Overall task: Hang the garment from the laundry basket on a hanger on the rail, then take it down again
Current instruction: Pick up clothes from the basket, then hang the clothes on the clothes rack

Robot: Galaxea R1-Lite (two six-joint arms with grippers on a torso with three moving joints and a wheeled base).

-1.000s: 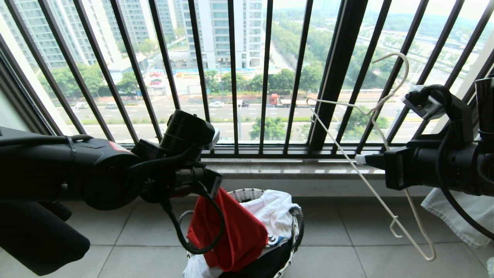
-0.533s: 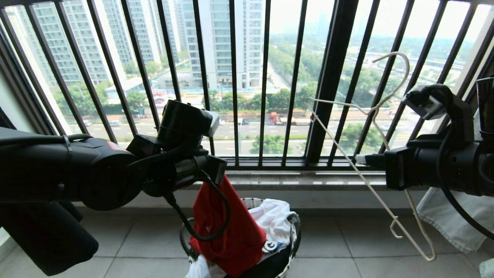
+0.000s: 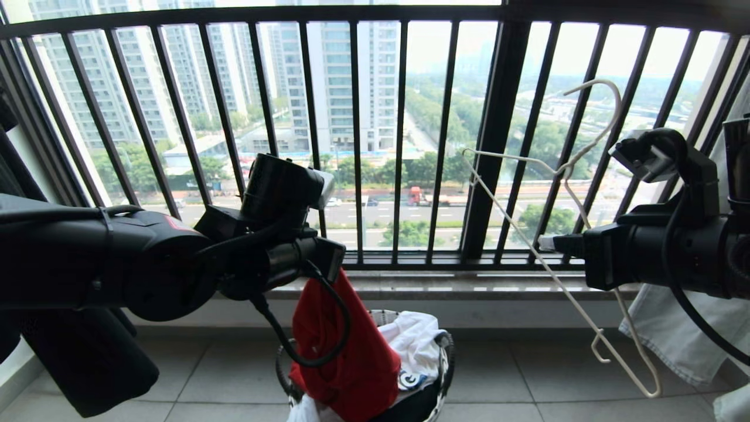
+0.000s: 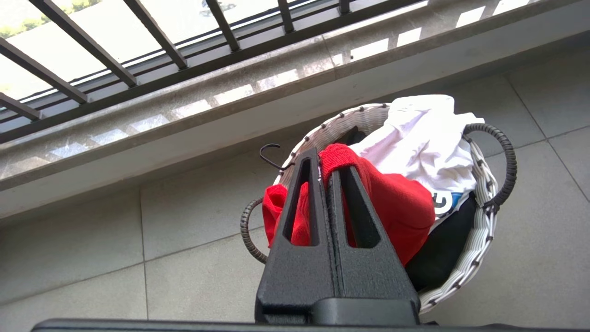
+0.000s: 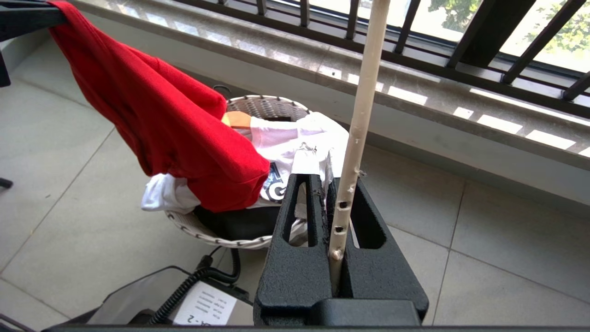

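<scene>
The garment (image 3: 345,357) is a red T-shirt hanging from my left gripper (image 3: 329,266), which is shut on its ribbed edge (image 4: 339,159). Its lower part still drapes into the laundry basket (image 3: 448,346) on the tiled floor below. The left wrist view looks down over the left gripper (image 4: 322,159) at the garment (image 4: 401,203) and the basket (image 4: 479,230). My right gripper (image 3: 548,242) is held out at the right, shut on one arm of the off-white wire hanger (image 3: 508,212), hook upward. The right gripper (image 5: 322,177) pinches the hanger (image 5: 362,106). The rail is out of view.
A black railing (image 3: 495,146) of vertical bars and a stone sill (image 3: 445,284) stand behind the basket. White cloth (image 3: 416,340) and black cloth fill the basket. A pale cloth (image 3: 674,340) hangs at the right.
The whole head view has shifted: the camera rose and the railing's top bar came into sight. The red garment now hangs higher above the basket. Both grips are unchanged.
</scene>
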